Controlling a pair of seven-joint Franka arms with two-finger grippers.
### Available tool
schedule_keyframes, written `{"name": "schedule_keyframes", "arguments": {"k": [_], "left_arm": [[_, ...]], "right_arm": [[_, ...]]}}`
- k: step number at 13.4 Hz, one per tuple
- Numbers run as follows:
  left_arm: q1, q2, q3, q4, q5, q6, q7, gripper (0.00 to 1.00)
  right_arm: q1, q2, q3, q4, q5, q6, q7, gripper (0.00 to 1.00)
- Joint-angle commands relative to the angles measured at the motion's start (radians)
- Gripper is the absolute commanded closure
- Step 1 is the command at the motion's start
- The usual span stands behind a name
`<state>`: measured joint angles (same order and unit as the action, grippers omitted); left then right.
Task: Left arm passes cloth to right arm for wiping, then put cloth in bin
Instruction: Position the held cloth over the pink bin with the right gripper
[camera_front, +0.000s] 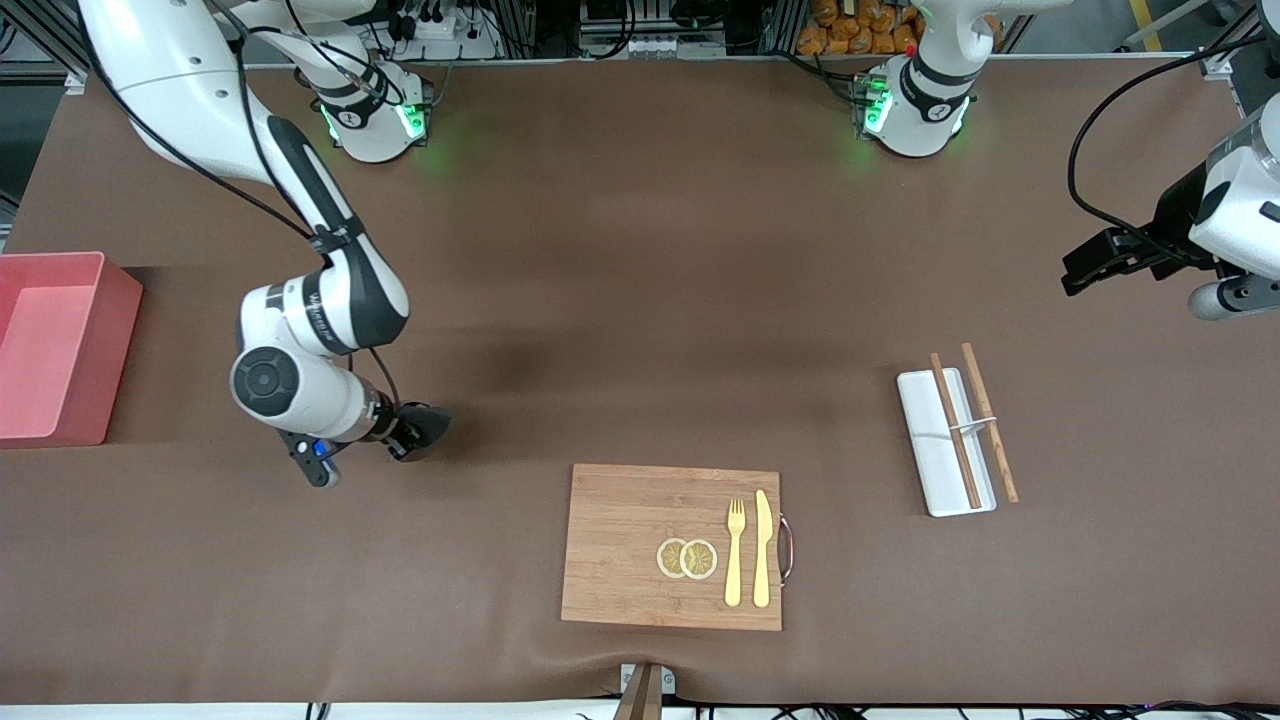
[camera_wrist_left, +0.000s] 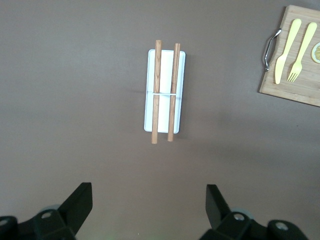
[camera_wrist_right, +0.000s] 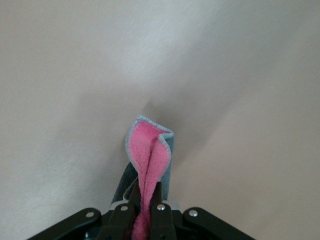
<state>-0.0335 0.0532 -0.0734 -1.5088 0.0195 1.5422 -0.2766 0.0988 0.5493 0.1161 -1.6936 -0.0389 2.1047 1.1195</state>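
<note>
My right gripper is low over the brown table between the bin and the wooden board, shut on the cloth. In the right wrist view the cloth is folded, pink inside and grey outside. It sticks out from the right gripper clear above the table surface. The pink bin stands at the right arm's end of the table with nothing showing in it. My left gripper waits open and holds nothing, high over the left arm's end of the table. Its fingers stand wide apart.
A white tray with two wooden chopsticks lies below the left gripper, the tray also showing in the left wrist view. Nearer the front camera lies a wooden cutting board with lemon slices, a yellow fork and a knife.
</note>
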Motion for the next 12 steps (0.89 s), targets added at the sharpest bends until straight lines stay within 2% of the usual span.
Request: {"name": "schedule_keyframes", "arguments": {"k": [1,4,7,10,12], "left_arm": [[0.004,-0.029,0.001,-0.025,-0.015,0.004,0.014,0.00],[0.007,-0.052,0.001,-0.031,-0.015,0.004,0.014,0.00],[0.009,-0.056,0.003,-0.045,-0.015,0.004,0.014,0.00],[0.009,-0.061,0.003,-0.048,-0.015,0.004,0.013,0.00],[0.011,-0.061,0.004,-0.047,-0.015,0.006,0.013,0.00]], "right_arm": [[-0.100,-0.032,0.005,0.109,0.022,-0.202,-0.215,1.00],[-0.249,-0.069,0.004,0.150,0.022,-0.308,-0.612,1.00],[-0.381,-0.072,-0.003,0.196,0.014,-0.347,-0.902,1.00],[-0.534,-0.077,-0.007,0.268,-0.001,-0.446,-1.212,1.00],[-0.623,-0.074,-0.007,0.285,-0.073,-0.443,-1.373,1.00]]}}
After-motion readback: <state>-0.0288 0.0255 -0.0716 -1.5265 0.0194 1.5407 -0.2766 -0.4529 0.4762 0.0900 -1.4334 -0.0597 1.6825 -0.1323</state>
